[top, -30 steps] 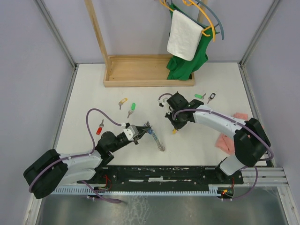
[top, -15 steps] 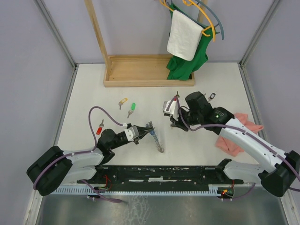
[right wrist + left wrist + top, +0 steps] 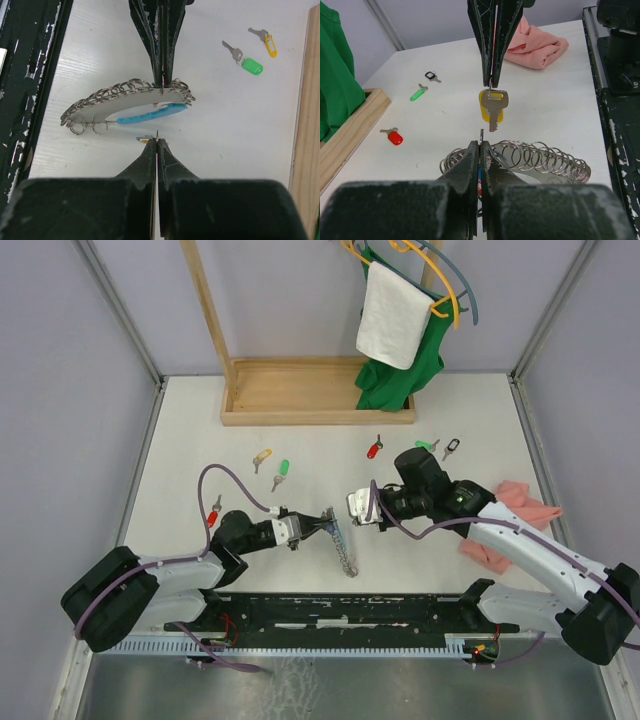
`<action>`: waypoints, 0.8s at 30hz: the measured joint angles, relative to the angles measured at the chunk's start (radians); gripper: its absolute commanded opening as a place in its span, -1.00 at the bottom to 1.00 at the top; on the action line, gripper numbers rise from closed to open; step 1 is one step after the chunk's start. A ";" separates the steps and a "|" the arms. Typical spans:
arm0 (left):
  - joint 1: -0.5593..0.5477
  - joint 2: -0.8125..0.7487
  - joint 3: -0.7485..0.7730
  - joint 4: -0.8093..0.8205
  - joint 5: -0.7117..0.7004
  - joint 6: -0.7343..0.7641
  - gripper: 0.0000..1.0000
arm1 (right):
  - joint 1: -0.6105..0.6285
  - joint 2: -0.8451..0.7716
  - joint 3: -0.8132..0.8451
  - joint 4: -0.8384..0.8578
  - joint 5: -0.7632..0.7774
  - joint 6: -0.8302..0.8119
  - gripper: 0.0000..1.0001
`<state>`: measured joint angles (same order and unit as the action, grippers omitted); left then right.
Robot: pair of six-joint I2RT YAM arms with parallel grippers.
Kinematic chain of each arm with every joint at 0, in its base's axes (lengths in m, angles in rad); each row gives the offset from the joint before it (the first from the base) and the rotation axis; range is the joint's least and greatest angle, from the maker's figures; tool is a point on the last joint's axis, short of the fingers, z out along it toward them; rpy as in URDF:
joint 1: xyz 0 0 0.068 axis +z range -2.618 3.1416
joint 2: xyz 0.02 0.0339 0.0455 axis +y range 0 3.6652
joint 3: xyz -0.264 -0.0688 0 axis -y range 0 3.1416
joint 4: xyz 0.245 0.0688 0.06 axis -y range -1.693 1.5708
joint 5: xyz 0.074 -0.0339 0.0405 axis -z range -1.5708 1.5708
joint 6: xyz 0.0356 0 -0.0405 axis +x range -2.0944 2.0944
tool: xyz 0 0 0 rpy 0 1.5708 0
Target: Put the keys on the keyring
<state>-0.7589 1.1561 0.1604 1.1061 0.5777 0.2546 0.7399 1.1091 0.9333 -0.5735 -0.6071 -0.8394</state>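
Keyring (image 3: 150,113) — grey wire coil, light-blue tube.

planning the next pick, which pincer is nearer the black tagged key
Right, narrowly. The black-tagged key lies far-right of both; the right pincer faces the left pincer tip to tip, on the key's side.

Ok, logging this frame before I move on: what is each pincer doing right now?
Left pincer: closed on the keyring.
Right pincer: closed on a yellow-tagged key.
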 measured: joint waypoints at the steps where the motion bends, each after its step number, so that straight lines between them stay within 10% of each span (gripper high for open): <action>1: 0.000 0.003 0.000 0.001 0.003 0.003 -0.95 | 0.004 0.000 -0.006 0.009 -0.004 -0.016 -0.99; 24: 0.000 0.007 0.002 0.002 0.032 0.041 -0.95 | 0.071 0.073 -0.028 0.103 0.013 -0.132 -0.99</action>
<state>-0.7586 1.1633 0.1619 1.1080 0.6094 0.2958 0.8104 1.1824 0.9054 -0.4706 -0.5945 -0.9710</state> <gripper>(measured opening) 0.044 0.015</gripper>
